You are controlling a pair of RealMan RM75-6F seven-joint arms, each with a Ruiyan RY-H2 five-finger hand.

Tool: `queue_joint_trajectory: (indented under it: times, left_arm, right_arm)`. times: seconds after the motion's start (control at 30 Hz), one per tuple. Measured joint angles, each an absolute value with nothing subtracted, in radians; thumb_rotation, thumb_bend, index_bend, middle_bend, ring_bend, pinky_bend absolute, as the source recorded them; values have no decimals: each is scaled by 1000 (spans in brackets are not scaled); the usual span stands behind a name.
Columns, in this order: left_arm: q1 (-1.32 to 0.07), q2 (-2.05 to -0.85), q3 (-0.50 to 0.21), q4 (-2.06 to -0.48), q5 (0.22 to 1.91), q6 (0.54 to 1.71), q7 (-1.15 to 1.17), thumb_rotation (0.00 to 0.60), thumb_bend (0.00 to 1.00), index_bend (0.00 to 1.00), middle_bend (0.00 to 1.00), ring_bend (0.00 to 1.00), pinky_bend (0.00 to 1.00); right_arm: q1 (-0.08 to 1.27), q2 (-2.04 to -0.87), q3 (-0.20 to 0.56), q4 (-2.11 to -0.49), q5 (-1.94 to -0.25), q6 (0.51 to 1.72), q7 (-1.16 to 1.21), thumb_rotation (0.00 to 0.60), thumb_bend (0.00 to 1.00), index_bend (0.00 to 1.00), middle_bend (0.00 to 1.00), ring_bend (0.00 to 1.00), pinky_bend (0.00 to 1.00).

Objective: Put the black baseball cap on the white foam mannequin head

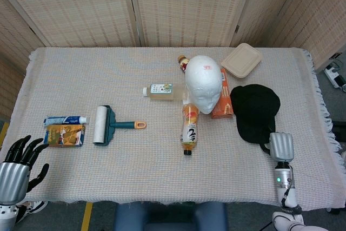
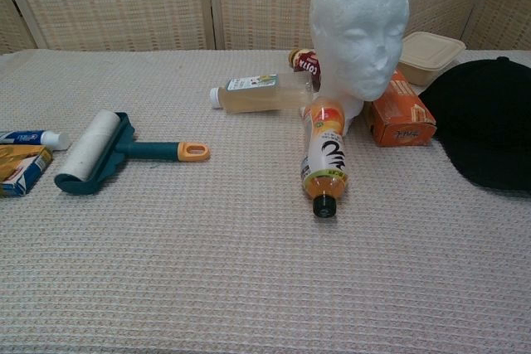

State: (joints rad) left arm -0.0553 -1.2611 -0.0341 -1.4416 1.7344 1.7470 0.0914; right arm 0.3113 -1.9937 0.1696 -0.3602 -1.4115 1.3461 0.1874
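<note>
The black baseball cap (image 1: pixel 254 114) lies flat on the table at the right, beside the orange box; the chest view shows the cap (image 2: pixel 489 126) at its right edge. The white foam mannequin head (image 1: pixel 203 83) stands upright at the table's centre, bare, and faces me in the chest view, mannequin head (image 2: pixel 360 26). My right hand (image 1: pixel 281 147) is at the cap's near edge and touches it; only its back shows, with the fingers hidden. My left hand (image 1: pixel 19 162) hangs off the near left corner with fingers spread, holding nothing.
An orange box (image 1: pixel 224 98) lies between head and cap. An orange drink bottle (image 1: pixel 189 129), a pale bottle (image 1: pixel 164 91) and a small red-labelled bottle (image 1: pixel 183 63) lie around the head. A lint roller (image 1: pixel 106 125), toothpaste (image 1: pixel 65 119), a yellow packet (image 1: pixel 65 134) and a beige clamshell box (image 1: pixel 241 60) are also here.
</note>
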Motion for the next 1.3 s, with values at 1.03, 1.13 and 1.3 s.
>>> queue_joint_trajectory:
  times: [1.03,1.13,1.3]
  left_arm:
    - [-45,-1266,-49,-1433,1740,1799,50,600,382,318,270,159,201]
    - [-44,-1265,-47,-1433,1743,1800,46,600,382,317,269,159,200]
    - [-44,-1263,-45,-1434,1745,1800,42,600,383,317,269,159,201]
  right_arm:
    - [360,-1907,282,-439,-1346,1480,249,600,569,891,1000,1000,1000]
    - [382,-1895,322,-445,-1321,1496,241,600,570,904,1000,1000,1000]
    - [424,-1847,376,-481,-1291,1517,214,600,568,915,1000,1000,1000]
